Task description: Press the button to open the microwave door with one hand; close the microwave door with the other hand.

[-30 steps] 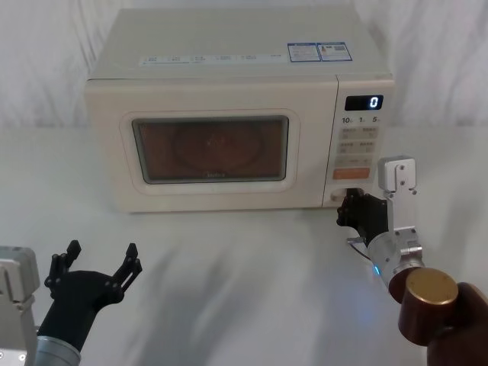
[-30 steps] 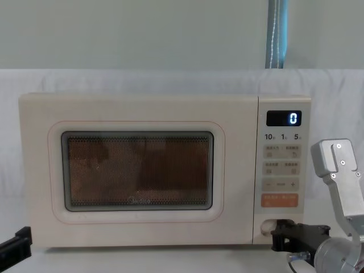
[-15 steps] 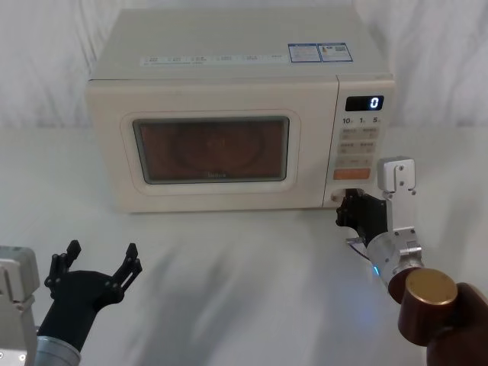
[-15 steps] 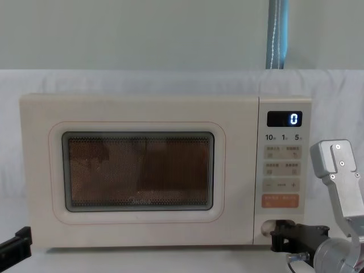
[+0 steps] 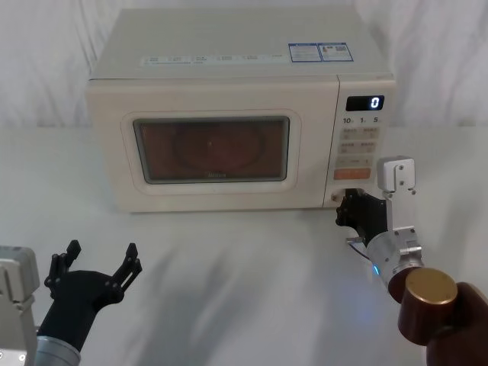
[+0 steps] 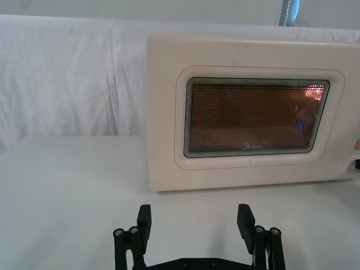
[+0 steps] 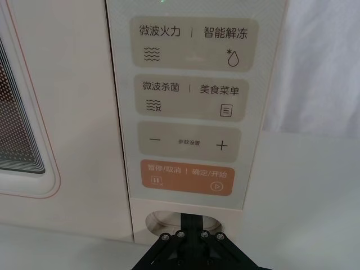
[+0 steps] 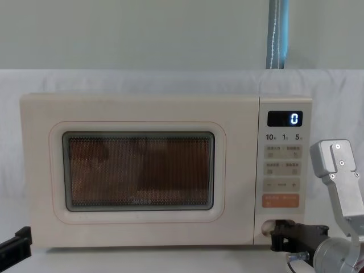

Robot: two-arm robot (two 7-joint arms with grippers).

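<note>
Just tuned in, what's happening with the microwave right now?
The right gripper is at the large blank cream pill-shaped button at the bottom of the control panel of the cream boxy Midea microwave, its tip on or just off the key. The wide cream door with the dark glass window is shut, flush with the front. The left gripper hangs open, low on the robot's left, well short of the microwave.
</note>
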